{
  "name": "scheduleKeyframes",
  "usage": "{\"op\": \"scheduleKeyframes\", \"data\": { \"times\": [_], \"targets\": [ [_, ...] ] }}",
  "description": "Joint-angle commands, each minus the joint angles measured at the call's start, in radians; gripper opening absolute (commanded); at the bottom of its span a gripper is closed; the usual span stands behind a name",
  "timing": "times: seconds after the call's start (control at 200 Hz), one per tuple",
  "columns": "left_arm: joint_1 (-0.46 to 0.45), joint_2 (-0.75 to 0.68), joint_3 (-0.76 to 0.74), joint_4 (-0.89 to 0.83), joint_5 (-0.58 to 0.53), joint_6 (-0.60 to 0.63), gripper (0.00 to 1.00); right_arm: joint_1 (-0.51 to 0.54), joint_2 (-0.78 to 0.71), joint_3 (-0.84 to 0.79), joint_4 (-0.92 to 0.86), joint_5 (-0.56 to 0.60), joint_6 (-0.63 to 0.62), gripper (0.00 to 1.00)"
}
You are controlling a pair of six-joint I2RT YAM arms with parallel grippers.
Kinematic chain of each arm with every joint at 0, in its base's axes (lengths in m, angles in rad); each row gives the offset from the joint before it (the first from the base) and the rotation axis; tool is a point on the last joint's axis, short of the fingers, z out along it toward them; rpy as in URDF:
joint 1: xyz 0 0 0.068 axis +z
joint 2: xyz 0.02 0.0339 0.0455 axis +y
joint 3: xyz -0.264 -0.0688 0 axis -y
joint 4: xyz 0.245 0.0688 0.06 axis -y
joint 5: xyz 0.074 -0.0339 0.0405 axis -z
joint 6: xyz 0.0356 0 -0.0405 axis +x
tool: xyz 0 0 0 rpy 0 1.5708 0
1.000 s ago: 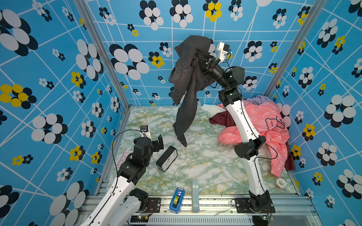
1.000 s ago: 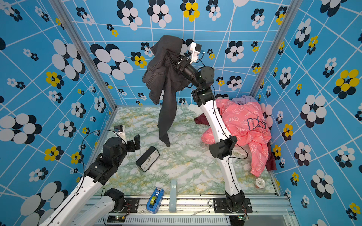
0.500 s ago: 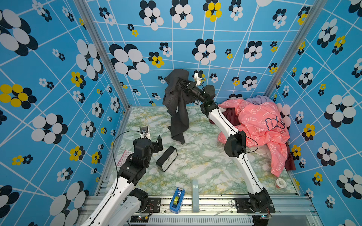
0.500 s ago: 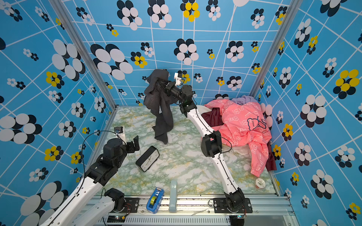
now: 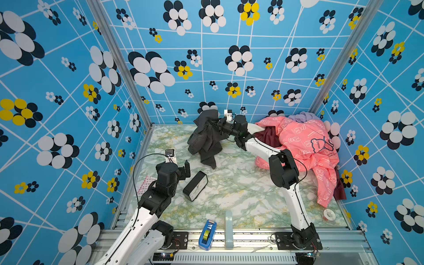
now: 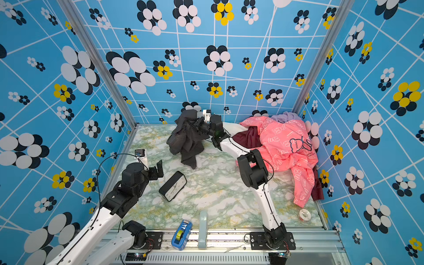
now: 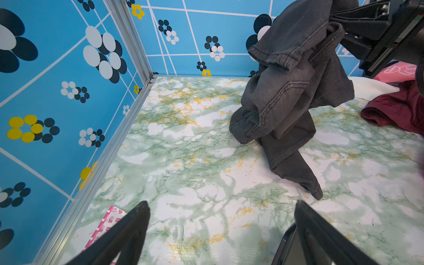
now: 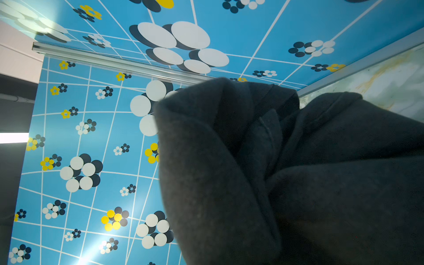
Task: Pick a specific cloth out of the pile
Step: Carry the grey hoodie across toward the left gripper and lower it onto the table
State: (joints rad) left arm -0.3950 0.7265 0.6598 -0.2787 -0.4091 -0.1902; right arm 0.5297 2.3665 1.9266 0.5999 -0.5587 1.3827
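Observation:
The cloth (image 5: 204,140) (image 6: 185,142), charcoal-black with stitched hems, hangs bunched from my right gripper (image 5: 218,124) (image 6: 197,125) at the back middle of the table. Its lower end lies on the marble top (image 7: 296,169). The gripper is shut on the cloth's upper fold, and dark fabric (image 8: 298,172) fills the right wrist view and hides the fingers. The pile (image 5: 305,142) (image 6: 286,142), a pink white-printed jacket over maroon, white and lilac pieces, sits at the back right. My left gripper (image 5: 182,171) (image 7: 221,204) is open and empty, low at the left.
A black clock (image 5: 195,185) (image 6: 173,185) lies tilted beside the left gripper. A pink-printed packet (image 5: 145,184) (image 7: 107,220) is by the left wall. Along the front edge are a blue tape dispenser (image 5: 207,234), a grey-blue block (image 5: 228,226) and a white tape roll (image 5: 329,214).
My right arm has come down from high up towards the back of the table with the cloth, whose lower end now rests on the surface. The left arm has not moved.

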Motion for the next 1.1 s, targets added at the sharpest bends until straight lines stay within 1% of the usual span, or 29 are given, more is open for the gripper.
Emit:
{"op": "scheduleKeyframes", "data": {
  "times": [0.0, 0.155, 0.26, 0.305, 0.365, 0.475, 0.625, 0.675, 0.76, 0.935, 1.094],
  "targets": [
    [-0.001, -0.019, -0.010, -0.003, -0.019, 0.016, 0.99, 0.034, -0.003, -0.027, 0.075, 0.009, -0.021, 0.00],
    [-0.001, -0.032, -0.010, -0.009, -0.027, 0.022, 0.99, 0.058, 0.040, -0.057, -0.004, 0.029, -0.035, 0.00],
    [-0.002, -0.039, -0.010, -0.013, -0.034, 0.027, 0.99, 0.082, 0.042, -0.055, -0.169, 0.036, -0.119, 0.00],
    [-0.001, -0.040, -0.010, -0.013, -0.036, 0.029, 0.99, 0.097, 0.045, -0.035, -0.269, 0.043, -0.167, 0.00],
    [-0.001, -0.041, -0.011, -0.011, -0.039, 0.031, 0.99, 0.118, 0.071, 0.018, -0.387, 0.039, -0.209, 0.00],
    [-0.001, -0.039, -0.014, -0.008, -0.037, 0.031, 0.99, 0.146, 0.145, 0.111, -0.445, -0.001, -0.195, 0.00],
    [0.000, -0.040, -0.012, -0.009, -0.037, 0.031, 0.99, 0.197, 0.278, 0.340, -0.615, -0.056, -0.211, 0.00],
    [0.000, -0.041, -0.011, -0.011, -0.039, 0.032, 0.99, 0.212, 0.314, 0.399, -0.645, -0.069, -0.206, 0.00],
    [0.001, -0.042, -0.012, -0.013, -0.042, 0.032, 0.99, 0.233, 0.377, 0.495, -0.654, -0.092, -0.171, 0.00],
    [0.001, -0.045, -0.015, -0.013, -0.040, 0.031, 0.99, 0.263, 0.473, 0.670, -0.671, -0.100, -0.130, 0.00],
    [0.001, -0.047, -0.014, -0.014, -0.039, 0.032, 0.99, 0.282, 0.555, 0.795, -0.565, -0.109, -0.036, 0.00]
  ]
}}
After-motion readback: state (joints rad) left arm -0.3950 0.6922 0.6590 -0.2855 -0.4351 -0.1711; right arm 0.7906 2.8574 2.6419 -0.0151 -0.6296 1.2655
